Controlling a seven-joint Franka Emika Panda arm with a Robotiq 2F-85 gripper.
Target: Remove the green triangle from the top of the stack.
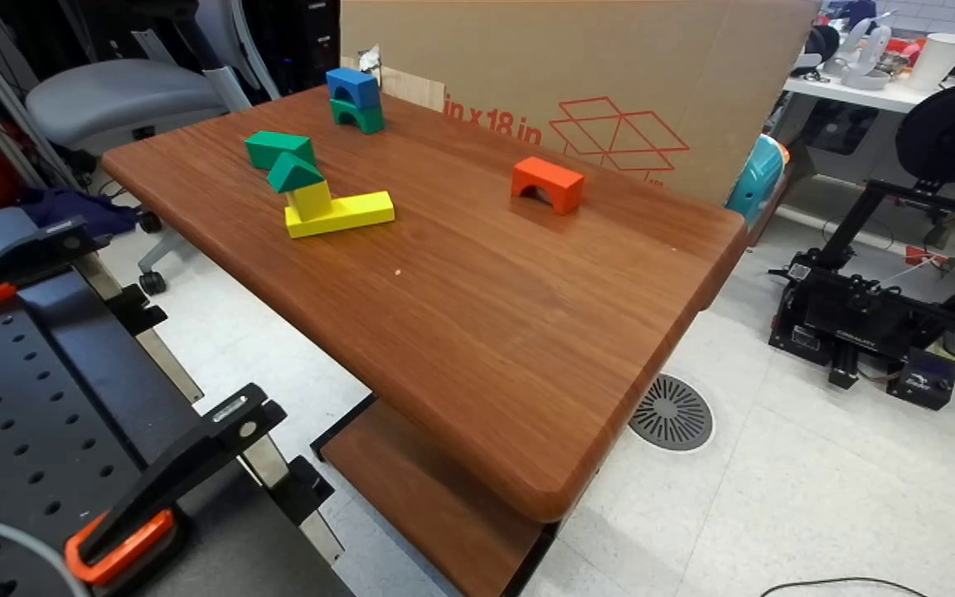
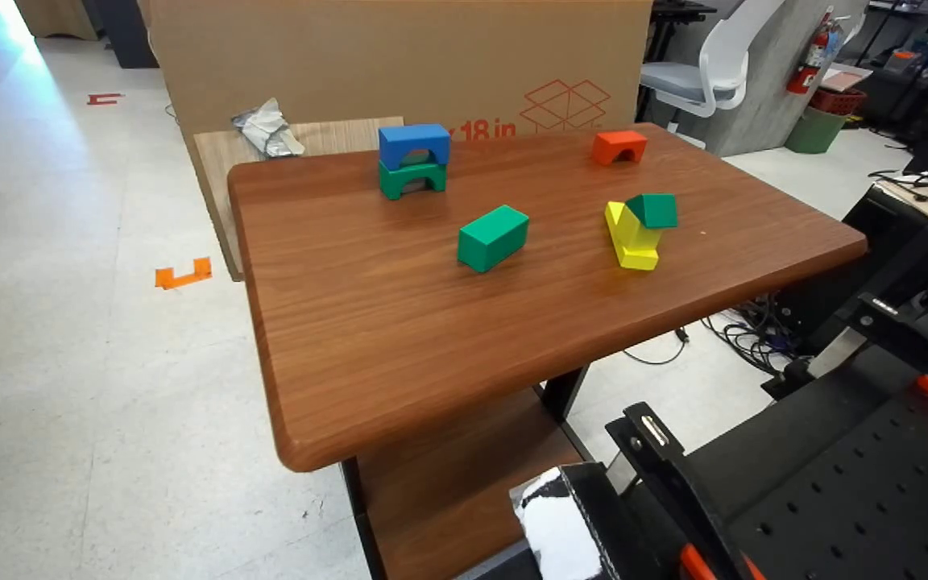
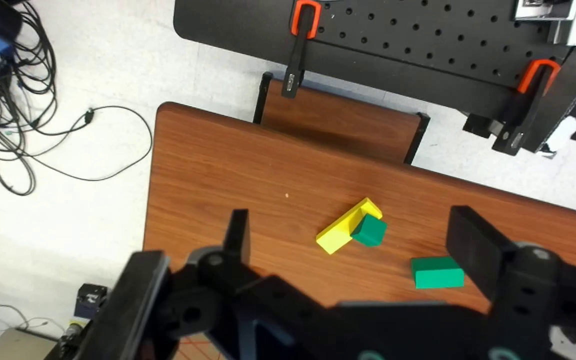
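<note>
- Gripper (image 3: 353, 232), wrist view: aimed down over the bench (image 3: 208, 175), fingers spread wide apart.
- Green triangle (image 3: 369, 230) below, atop the stack (image 3: 335, 239): yellow block (image 1: 312, 201) on yellow bar (image 1: 357, 214).
- Green rectangular block (image 3: 438, 275) near the stack, apart from it.
- Farther off: blue arch (image 2: 414, 141) on green arch (image 2: 391, 184); orange arch (image 1: 548, 178) by itself.
- White cup (image 1: 942, 62) on a white counter (image 1: 859, 93) beyond; contents hidden.

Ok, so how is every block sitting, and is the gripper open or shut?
Gripper: open, empty
Yellow bar: flat on table
Small yellow block: on yellow bar
Green triangle: atop small yellow block, point up
Green rectangular block: on table, nothing on top
Green arch: legs down on table
Blue arch: on green arch
Orange arch: legs down
</note>
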